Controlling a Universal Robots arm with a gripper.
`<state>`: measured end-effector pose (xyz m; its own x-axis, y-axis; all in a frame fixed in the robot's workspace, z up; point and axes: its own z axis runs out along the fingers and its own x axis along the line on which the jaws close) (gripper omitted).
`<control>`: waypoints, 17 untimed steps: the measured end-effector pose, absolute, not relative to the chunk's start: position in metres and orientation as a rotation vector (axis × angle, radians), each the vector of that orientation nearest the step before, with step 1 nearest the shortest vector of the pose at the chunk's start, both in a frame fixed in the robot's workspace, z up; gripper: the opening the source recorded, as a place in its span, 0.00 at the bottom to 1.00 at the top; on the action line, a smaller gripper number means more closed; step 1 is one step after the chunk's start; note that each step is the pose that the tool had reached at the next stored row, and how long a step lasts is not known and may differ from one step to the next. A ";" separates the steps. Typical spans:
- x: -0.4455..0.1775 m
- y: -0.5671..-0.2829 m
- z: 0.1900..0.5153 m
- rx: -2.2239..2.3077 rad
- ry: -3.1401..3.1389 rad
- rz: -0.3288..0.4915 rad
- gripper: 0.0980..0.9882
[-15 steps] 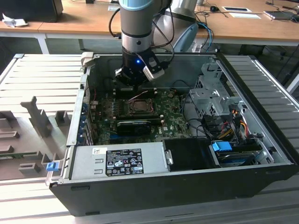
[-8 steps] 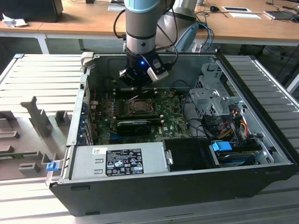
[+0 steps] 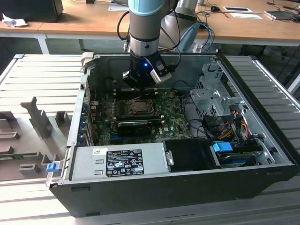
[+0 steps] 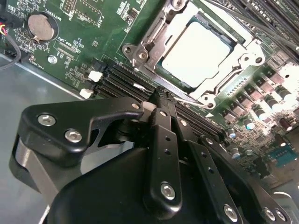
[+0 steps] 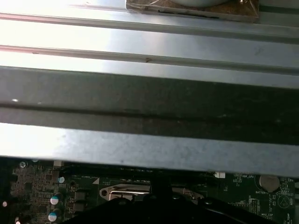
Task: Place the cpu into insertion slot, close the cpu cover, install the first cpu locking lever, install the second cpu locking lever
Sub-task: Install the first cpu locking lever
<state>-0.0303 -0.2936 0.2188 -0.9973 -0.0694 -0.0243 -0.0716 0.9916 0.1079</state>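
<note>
Here, your claw has its fingers pressed together, empty, just beside the socket. The chip, upper right of the second wrist view, sits under the thin, stiff cover; I'd press its edge.

The arm hung straight down, its wrist vertical. The claw pointed downward at its end, its black fingers pressed together at the tips with nothing between them.
</note>
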 end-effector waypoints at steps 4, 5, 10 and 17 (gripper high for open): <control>-0.027 -0.294 0.217 -0.108 3.114 0.170 0.01; -0.026 -0.294 0.217 -0.108 3.114 0.170 0.01; -0.022 -0.293 0.215 -0.104 3.114 0.170 0.01; -0.019 -0.292 0.207 -0.097 3.116 0.152 0.01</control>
<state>-0.0185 -0.2919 0.2067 -0.9979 -0.0609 -0.0236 -0.0629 0.9933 0.0966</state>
